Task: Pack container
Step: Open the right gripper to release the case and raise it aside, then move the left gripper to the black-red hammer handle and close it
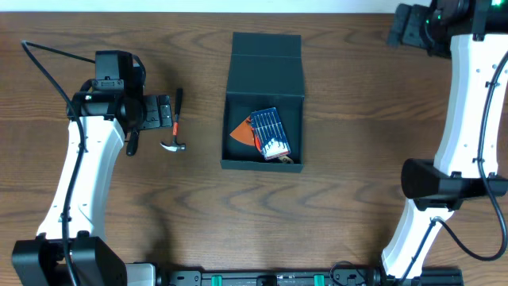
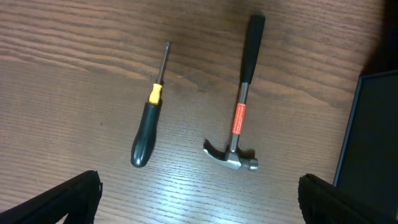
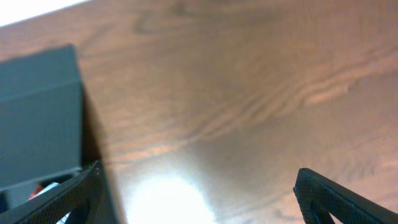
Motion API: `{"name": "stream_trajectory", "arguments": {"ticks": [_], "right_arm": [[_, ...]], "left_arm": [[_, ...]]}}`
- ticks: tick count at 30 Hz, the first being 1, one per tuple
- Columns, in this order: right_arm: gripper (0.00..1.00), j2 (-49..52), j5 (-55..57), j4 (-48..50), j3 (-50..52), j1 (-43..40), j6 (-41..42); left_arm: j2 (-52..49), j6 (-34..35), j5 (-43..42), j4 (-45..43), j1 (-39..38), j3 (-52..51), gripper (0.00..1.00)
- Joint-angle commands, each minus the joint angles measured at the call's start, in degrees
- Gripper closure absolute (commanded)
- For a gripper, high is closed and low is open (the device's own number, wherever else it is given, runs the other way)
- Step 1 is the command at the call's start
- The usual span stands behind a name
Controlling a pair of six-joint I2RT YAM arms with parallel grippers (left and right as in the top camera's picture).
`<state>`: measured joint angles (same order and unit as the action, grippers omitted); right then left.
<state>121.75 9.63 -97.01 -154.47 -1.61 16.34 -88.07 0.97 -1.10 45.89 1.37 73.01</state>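
Hard to read:
- Overhead: the screwdriver (image 2: 149,118) is mostly under the left arm. Only its dark handle end sticks out, near the hammer (image 1: 174,127).
- Overhead: the right fingers (image 3: 336,202) sit in the top-right corner, dark on dark, so the tips aren't readable there.
- Container (image 1: 264,103) contents: a blue pack (image 1: 270,133) with white tips at one end, lying against an orange piece (image 1: 241,131). Can't tell what either is.
- Right wrist view is blurred. The container is cut off at its left edge, with a sliver of red and white showing at the bottom corner.

Fingers:
- Left fingers (image 2: 71,202): spread wide and empty, seen only as dark corners at the bottom of the wrist view. Screwdriver and hammer lie ahead between them, neither touched.
- Right fingers: also spread wide and empty, over bare desk (image 1: 357,159) well to the right of the container.

Container: mid-desk between the arms, lid flap open and laid back toward the far edge. The hammer lies between it and the left fingers.

What only one view shows:
- Left wrist shows the whole screwdriver: black handle, yellow collar, thin shaft.
- It also shows hammer detail: black grip, red label on the shaft, claw head.
- The two tools lie roughly parallel and apart, and the container's edge clips the right border.
- Only overhead looks fully into the container.
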Motion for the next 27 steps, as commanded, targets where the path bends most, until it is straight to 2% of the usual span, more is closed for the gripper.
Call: {"name": "stream_trajectory", "arguments": {"ticks": [1, 10, 27], "right_arm": [[0.01, -0.7, -0.8, 0.0, 3.9, -1.7, 1.0], [0.01, -0.7, -0.9, 4.7, 15.3, -2.9, 0.7], [0.01, -0.7, -0.9, 11.6, 29.5, -3.8, -0.7]], "left_arm": [[-2.2, -1.4, 0.0, -0.3, -0.2, 1.4, 0.02], [-10.5, -3.8, 0.1, -2.9, -3.3, 1.4, 0.02], [-16.8, -5.9, 0.3, -6.1, -4.3, 1.4, 0.02]]}}
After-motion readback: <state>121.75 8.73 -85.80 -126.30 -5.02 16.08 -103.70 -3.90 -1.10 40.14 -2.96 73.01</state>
